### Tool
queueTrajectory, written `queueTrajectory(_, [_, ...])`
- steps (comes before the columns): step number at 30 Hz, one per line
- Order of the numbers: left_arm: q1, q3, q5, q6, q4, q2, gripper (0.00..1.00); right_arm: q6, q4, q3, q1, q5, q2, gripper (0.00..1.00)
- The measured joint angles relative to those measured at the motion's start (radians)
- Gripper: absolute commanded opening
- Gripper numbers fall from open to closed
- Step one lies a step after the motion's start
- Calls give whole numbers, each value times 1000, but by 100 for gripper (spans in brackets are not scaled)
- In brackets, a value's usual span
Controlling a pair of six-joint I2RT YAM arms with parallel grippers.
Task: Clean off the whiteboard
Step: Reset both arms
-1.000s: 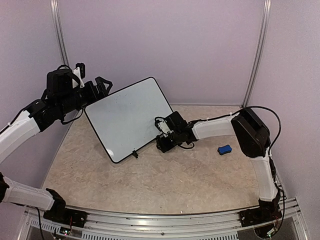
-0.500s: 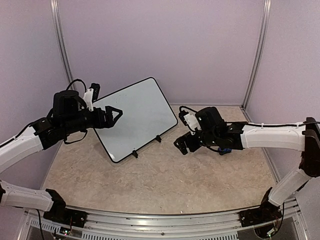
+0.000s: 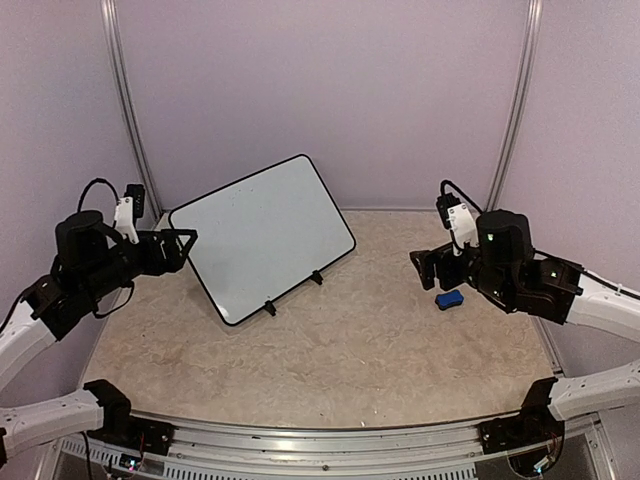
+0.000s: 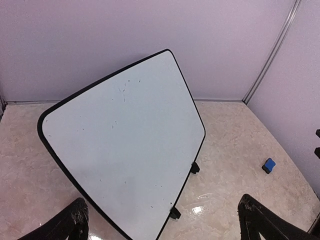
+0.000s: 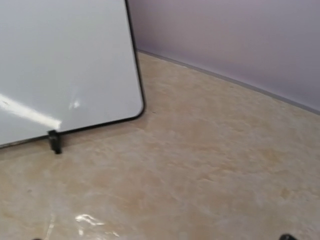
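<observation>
Lilac walls are framing the desk (image 3: 340,345), where the whiteboard (image 3: 262,238) is standing tilted at the far left. Your left tool (image 3: 183,250) and right tool (image 3: 428,270) are hanging spread, empty; be lowering the right one squarely over the blue eraser (image 3: 449,298) beside it.

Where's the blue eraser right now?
In the top view, the eraser lies on the table at right, just beside the right gripper, well clear of the whiteboard.
</observation>
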Motion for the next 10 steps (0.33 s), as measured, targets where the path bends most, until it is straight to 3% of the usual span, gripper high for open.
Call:
queueTrajectory(5, [23,-80,-86,0,-1,-119,99,-27,20,-50,0,49,-39,99])
queueTrajectory(10, [49,-82,-150,0,2,-130,99,-39,48,-92,0,84,-97,99])
